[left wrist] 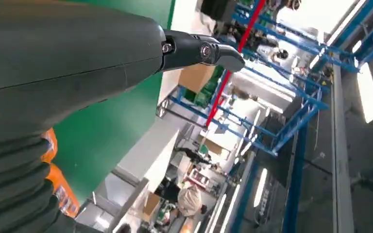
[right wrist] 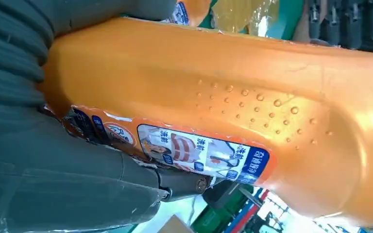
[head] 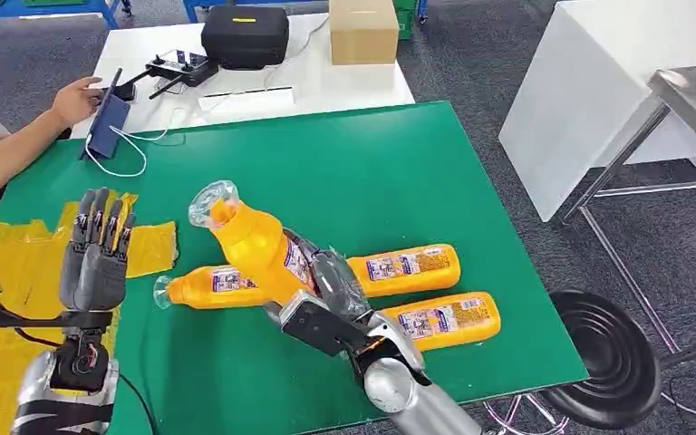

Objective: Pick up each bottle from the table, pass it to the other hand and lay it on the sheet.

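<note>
The right hand (head: 326, 294) has its fingers (right wrist: 77, 194) clamped round the body of an orange bottle (head: 252, 240), held tilted above the green table (head: 372, 172) with its clear cap toward the yellow sheet (head: 18, 263). Three more orange bottles (head: 417, 269) lie on the table just beyond the held bottle. The left hand (head: 95, 254) stands upright over the sheet beside the held bottle, fingers apart, holding nothing.

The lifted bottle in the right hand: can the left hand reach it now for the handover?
Probably yes. The left hand is raised, open and empty beside the lifted bottle gripped by the right hand, with nothing between them.
</note>
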You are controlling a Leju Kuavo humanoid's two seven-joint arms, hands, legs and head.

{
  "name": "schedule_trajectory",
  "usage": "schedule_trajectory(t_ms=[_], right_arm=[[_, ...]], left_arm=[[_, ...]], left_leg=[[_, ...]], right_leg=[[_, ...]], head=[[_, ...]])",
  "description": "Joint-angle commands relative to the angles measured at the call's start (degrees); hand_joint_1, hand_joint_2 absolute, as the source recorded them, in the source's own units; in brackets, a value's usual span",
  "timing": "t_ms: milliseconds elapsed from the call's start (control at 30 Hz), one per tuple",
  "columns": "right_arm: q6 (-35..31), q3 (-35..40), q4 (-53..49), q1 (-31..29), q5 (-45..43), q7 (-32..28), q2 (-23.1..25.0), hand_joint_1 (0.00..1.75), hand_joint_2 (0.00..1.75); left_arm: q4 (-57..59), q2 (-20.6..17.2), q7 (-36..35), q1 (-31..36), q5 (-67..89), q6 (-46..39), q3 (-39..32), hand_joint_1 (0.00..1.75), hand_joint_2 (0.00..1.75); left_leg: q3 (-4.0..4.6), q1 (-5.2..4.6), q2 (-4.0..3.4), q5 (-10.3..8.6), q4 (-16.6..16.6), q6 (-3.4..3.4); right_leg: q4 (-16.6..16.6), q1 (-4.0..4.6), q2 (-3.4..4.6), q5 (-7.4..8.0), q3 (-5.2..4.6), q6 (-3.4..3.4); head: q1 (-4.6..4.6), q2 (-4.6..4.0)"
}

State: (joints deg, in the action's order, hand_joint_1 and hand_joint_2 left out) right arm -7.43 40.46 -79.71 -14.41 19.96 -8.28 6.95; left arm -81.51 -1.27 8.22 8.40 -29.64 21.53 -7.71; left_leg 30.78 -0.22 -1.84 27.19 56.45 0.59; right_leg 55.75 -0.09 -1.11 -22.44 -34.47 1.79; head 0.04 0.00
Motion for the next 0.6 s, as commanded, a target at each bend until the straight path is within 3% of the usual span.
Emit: schedule_trajectory(t_ms=[33,333,600], right_arm=[[3.96,0.54,8.73,-5.7,0.26,3.04,0.24,1.75,1.75],[8.98,5.26,19.26,-13.22,0.84,6.4,3.41,1.75,1.75],[9.81,8.11,22.02,-15.39,1.22,7.1,4.85,1.75,1.75]], left_arm=[[-7.02,2.44,1.34,-3.56,0.91,1.13,7.42,0.0,1.75],[-8.17,2.18,2.36,-4.97,1.03,3.88,12.04,0.0,1.75],[-6.8,1.87,1.78,-4.38,0.11,5.29,13.24,0.0,1.75]], left_leg=[[-0.15,0.06,0.15,0.07,0.0,-0.03],[-0.07,0.03,0.04,0.03,-0.02,-0.04],[-0.08,0.07,0.07,0.03,-0.02,-0.04]], right_leg=[[-0.05,0.03,0.06,-0.05,0.19,0.02],[-0.02,0.0,0.12,-0.01,0.1,-0.01],[-0.01,0.01,0.09,-0.02,0.11,0.0]], head=[[0.0,0.0],[0.0,0.0],[-0.02,0.0]])
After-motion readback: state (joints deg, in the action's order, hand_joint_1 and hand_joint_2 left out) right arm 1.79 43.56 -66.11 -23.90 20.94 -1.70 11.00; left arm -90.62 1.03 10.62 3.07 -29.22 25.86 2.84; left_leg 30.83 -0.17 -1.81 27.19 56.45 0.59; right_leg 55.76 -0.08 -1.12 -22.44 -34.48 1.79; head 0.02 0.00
